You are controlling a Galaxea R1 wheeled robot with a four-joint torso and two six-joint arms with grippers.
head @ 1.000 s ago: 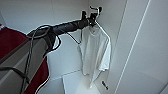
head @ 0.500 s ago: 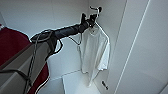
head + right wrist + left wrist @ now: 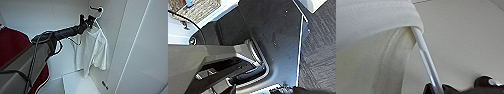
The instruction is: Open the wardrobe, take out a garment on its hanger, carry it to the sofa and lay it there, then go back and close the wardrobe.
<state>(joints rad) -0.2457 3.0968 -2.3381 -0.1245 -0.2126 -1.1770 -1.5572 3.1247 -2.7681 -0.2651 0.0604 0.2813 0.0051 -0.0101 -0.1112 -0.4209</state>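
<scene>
The wardrobe stands open, white inside. In it the garment, a white T-shirt, hangs on the white hanger, whose hook sits on a dark peg at the top. My left arm reaches in from the left. The left gripper is at the hanger's neck, just under the hook. In the left wrist view the hanger's white bar comes out from under the shirt's collar and runs down between the dark fingers of the left gripper, which close tightly on both sides of it.
A maroon jacket hangs at the left, beside my arm. The wardrobe's white floor lies below the shirt, and a door with a small handle stands at the right. The right wrist view has my own dark base and grey carpet.
The left gripper's fingers, spread apart around the hanger's neck before, have closed in on it. The arm has barely moved, but the shirt has turned.
</scene>
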